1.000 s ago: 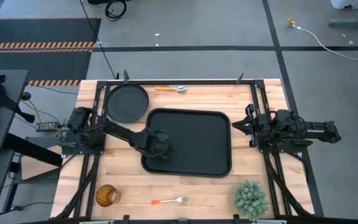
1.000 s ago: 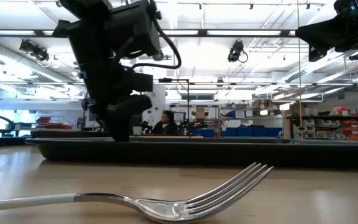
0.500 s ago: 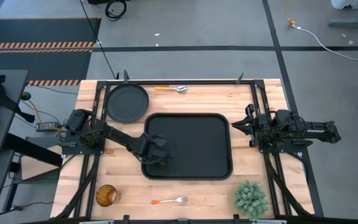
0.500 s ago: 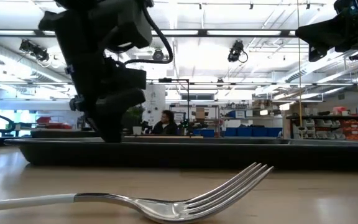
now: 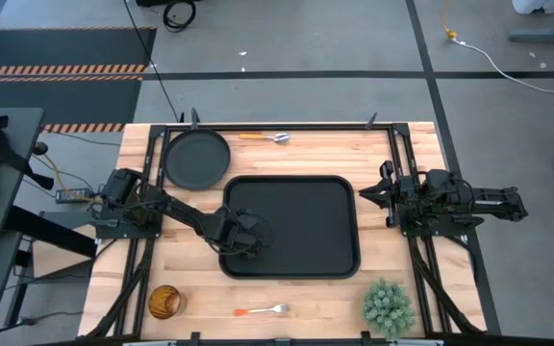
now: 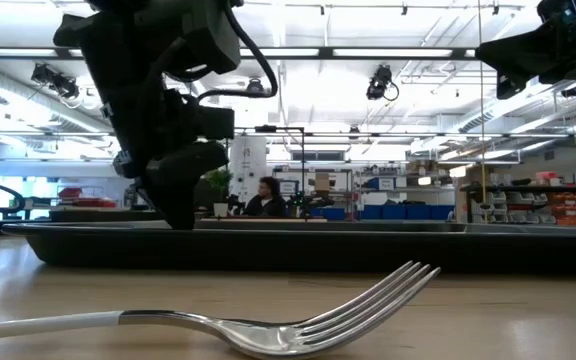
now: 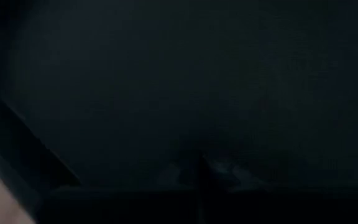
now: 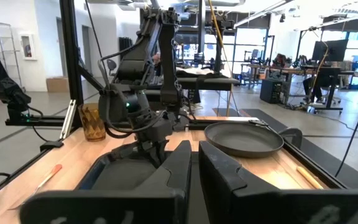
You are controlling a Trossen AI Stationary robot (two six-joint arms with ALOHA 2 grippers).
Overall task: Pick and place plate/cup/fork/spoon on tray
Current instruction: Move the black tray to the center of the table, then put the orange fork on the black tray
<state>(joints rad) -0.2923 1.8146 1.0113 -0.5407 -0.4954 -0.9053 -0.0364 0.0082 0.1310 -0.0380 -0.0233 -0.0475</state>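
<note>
On the bench [image 5: 287, 298], seen from above, the tray [image 5: 301, 226] is lying in the middle, with the left gripper [image 5: 245, 240] reaching down at its left edge; its fingers are closed, but whether they are gripping the rim cannot be told. The plate [image 5: 197, 159] is sitting just off the tray's far-left corner, the spoon [image 5: 264, 137] is lying beside it near the far edge, the cup [image 5: 163, 302] is standing at the near-left corner, and the fork [image 5: 263, 310] is lying near the front edge. A green plant [image 5: 388, 305] is standing at the near right. The right gripper [image 5: 371, 192] is waiting beyond the tray's right side.

From bench height, the fork [image 6: 268, 325] is filling the foreground, tines pointing right, while the left gripper [image 6: 180, 205] is down at the tray; a person [image 6: 265, 197] is sitting far behind.

The left wrist view is mostly dark, with the tray's edge and a pale bit of bench at the lower left.

Past the right gripper's [image 8: 194, 165] fingers, which are resting nearly together, the right wrist view is showing the plate [image 8: 244, 138], cup [image 8: 91, 122] and fork [image 8: 48, 177]. No writing is readable anywhere.
</note>
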